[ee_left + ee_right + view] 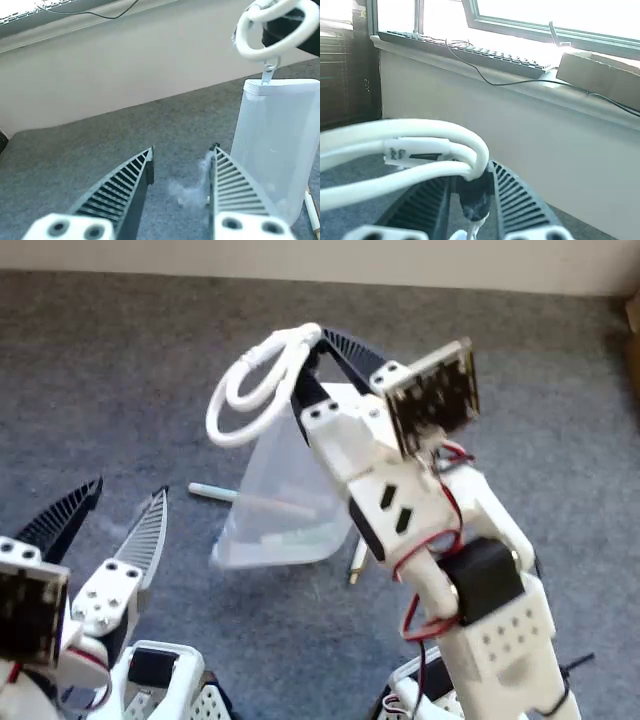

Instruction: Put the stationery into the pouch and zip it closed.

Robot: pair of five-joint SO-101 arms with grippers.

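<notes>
Nearest, the left gripper [130, 488] [182, 148] hovers low over the grey carpet [120, 370]. Its two ribbed fingers are spread apart and hold nothing.

Just beyond it hangs the pouch [280, 500] [280, 145], a see-through plastic one, lifted upright with its lower edge near the carpet. Through its wall I see pale stick-like shapes, probably pens, low inside. One pale pen [212, 491] shows its end beside the pouch on the left gripper's side. The rest of it is seen through the plastic, and I cannot tell if it is inside or behind. Another pen [355, 562] [312, 210] lies on the carpet on the other side of the pouch, partly under the right arm.

A white cord loop [250, 390] [265, 30] [420, 145] joins the pouch's top corner by a small metal tab [268, 75]. The right gripper [312, 348] [475, 192] is raised above the pouch, pinching this cord between its fingers.

Farthest, a pale wall [300, 260] closes the carpet.
</notes>
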